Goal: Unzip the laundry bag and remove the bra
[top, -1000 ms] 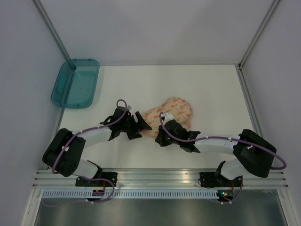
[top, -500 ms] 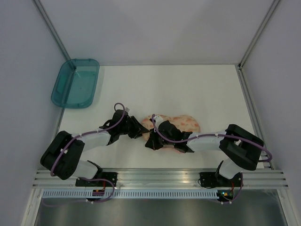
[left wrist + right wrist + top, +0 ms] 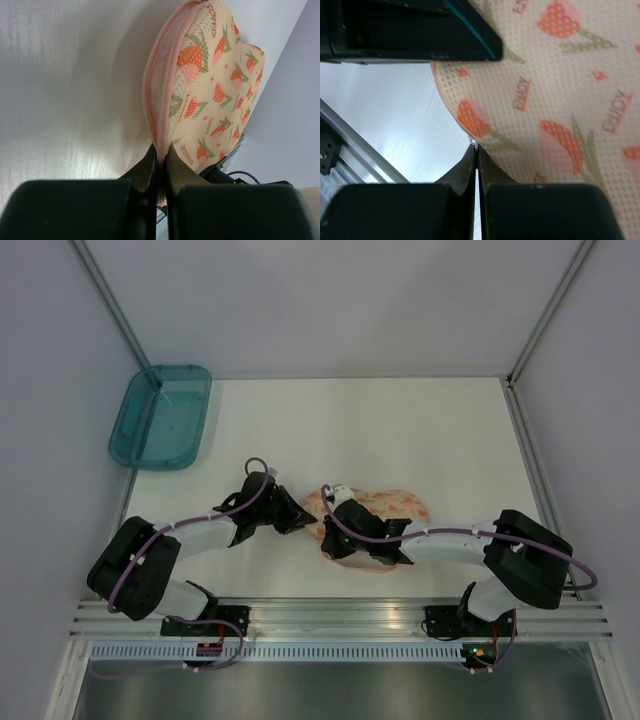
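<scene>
The laundry bag (image 3: 398,505), cream mesh with orange-red prints, lies between the two arms near the table's front. In the left wrist view the laundry bag (image 3: 210,90) stands on edge, its pink zipper edge (image 3: 159,95) running straight down into my left gripper (image 3: 161,156), which is shut on that seam. My left gripper (image 3: 307,523) sits at the bag's left end. My right gripper (image 3: 477,148) is shut on a tiny white pull at the rim of the laundry bag (image 3: 560,85). From above, the right gripper (image 3: 329,544) is at the bag's near-left corner. The bra is hidden.
A teal plastic tray (image 3: 160,417) stands at the far left of the table. An aluminium rail (image 3: 340,615) runs along the near edge by the arm bases. The left gripper's black body (image 3: 410,30) fills the top left of the right wrist view.
My left gripper has gone from open to shut on the bag's zipper edge. The bag's far edge now lies nearer the table's front.
</scene>
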`<state>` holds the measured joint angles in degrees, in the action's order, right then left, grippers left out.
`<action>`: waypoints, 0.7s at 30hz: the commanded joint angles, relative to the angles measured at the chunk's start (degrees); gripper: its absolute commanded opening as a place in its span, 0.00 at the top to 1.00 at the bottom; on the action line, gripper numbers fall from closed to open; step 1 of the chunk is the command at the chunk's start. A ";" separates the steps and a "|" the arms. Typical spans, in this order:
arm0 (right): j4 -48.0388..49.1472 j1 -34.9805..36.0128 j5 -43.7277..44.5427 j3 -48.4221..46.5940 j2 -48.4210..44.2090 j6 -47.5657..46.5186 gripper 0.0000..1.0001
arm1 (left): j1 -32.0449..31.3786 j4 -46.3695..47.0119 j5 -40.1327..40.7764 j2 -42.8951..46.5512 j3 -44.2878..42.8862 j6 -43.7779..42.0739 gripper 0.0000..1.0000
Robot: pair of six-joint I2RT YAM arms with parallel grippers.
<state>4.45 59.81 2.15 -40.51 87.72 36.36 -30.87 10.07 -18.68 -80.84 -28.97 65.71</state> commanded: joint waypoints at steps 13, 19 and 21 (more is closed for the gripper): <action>-25.44 0.31 24.20 0.61 -7.04 3.37 1.00 | 7.66 -9.71 1.54 -3.62 -10.66 -14.55 0.98; -30.10 0.31 28.95 -0.97 -7.39 4.77 1.00 | 13.55 -13.40 -0.66 -8.36 -16.63 -21.23 0.98; -31.60 0.31 30.01 -1.32 -8.09 4.95 1.00 | 15.22 -14.54 -0.75 -9.68 -18.74 -23.52 0.98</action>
<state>-20.40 60.12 27.05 -39.81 81.62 40.14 -18.46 -2.87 -19.86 -88.79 -42.92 49.28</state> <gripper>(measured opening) 0.009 0.076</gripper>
